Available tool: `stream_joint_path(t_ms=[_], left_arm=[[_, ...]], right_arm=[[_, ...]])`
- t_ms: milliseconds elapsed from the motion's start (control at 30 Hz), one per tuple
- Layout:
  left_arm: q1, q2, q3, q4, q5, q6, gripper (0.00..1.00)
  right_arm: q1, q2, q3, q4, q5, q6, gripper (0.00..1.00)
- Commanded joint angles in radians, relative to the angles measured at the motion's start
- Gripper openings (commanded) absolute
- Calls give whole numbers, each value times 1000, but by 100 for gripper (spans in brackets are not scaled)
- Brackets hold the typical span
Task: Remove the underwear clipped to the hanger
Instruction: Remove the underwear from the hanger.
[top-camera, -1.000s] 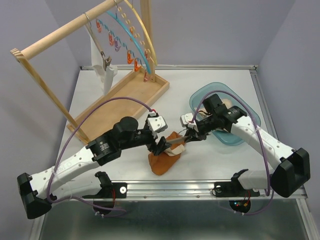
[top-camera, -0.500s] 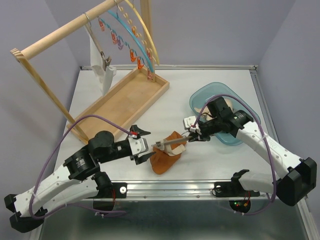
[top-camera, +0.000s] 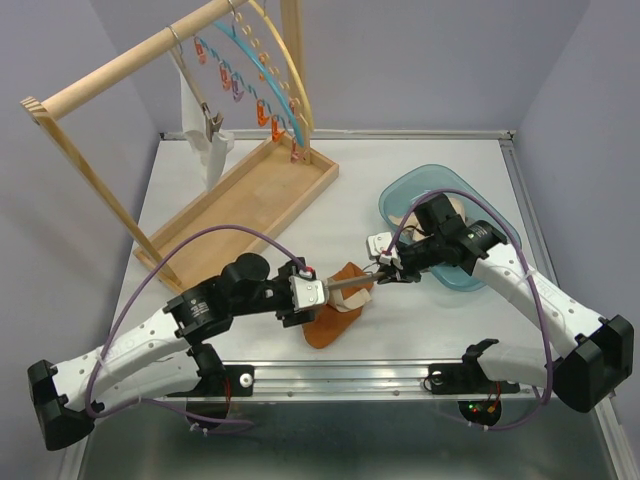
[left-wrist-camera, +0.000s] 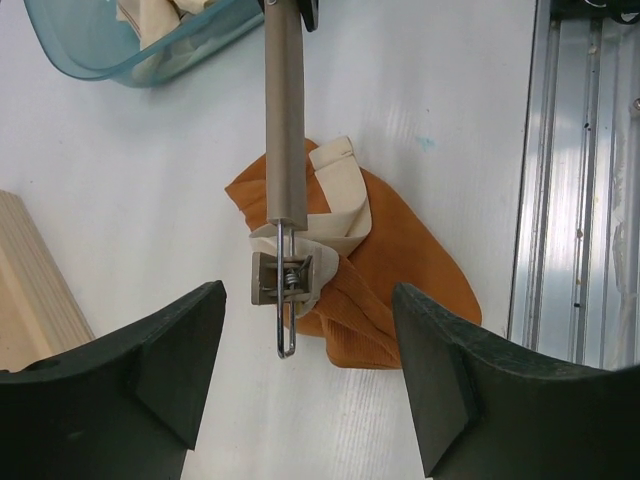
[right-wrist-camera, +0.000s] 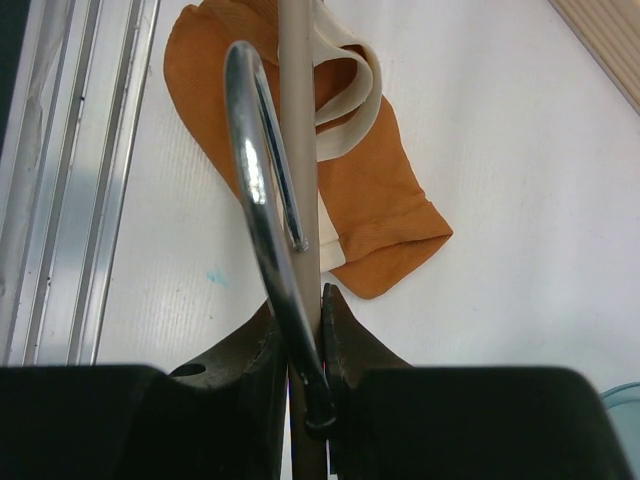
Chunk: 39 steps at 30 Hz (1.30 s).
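Hiding part of the underwear (left-wrist-camera: 400, 270), the hanger (left-wrist-camera: 284, 110) sits clamped in my right end effector (right-wrist-camera: 300, 322); my left end effector (left-wrist-camera: 308, 345), held well above the table, gapes wide either side of its clip (left-wrist-camera: 281, 278).

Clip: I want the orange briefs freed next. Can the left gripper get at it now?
Probably yes: left gripper is open, the clip lies straight ahead of its gap, nothing between; right gripper holds the hanger.

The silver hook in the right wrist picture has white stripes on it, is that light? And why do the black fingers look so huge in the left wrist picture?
Right wrist view: yes, that is glare on the hanger's metal hook. Left wrist view: the left gripper's fingers sit right by the lens, so they loom large; the clip and rust-orange briefs beyond look small and sharp.
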Motion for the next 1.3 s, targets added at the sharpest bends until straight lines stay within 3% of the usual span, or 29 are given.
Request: stream_joint_path(t_ms=[0,200,333,400,467,500,600,700,767,900,933,1000,1267], left_arm=[[0,28,6,77,19,15,76],[-1,40,-2,109,18,-4,71],[0,58,-13,126,10,-23,61],[0,66,-14,135,6,-34,53],[0,75,-16,144,-1,-43,34],[0,75,-16,144,-7,-43,19],[-1,57,-19,148,-11,-45,1],[-1,28,-23,152,-17,-44,0],[-1,11,-22,157,-28,-51,6],[0,-35,-14,178,-30,-89,44],[-1,-52,-13,184,-28,-109,73],[0,-67,-8,206,-24,-128,93],[0,20,67,247,-11,-208,94]], right_arm=[[1,-28,-22,39,-30,8,1],[3,-28,-22,41,-37,8,0],[1,-31,-24,41,-42,11,1],[1,-28,-24,41,-42,11,1],[1,-28,-22,41,-45,14,1],[1,-28,-22,41,-46,14,0],[1,-30,-22,41,-46,15,0],[0,-30,-22,41,-42,17,1],[0,-30,-22,39,-36,17,1],[-2,-30,-21,41,-28,19,1],[-5,-30,-21,41,-28,19,1],[-3,-31,-24,41,-30,19,1],[-6,-19,-27,39,-37,19,1]])
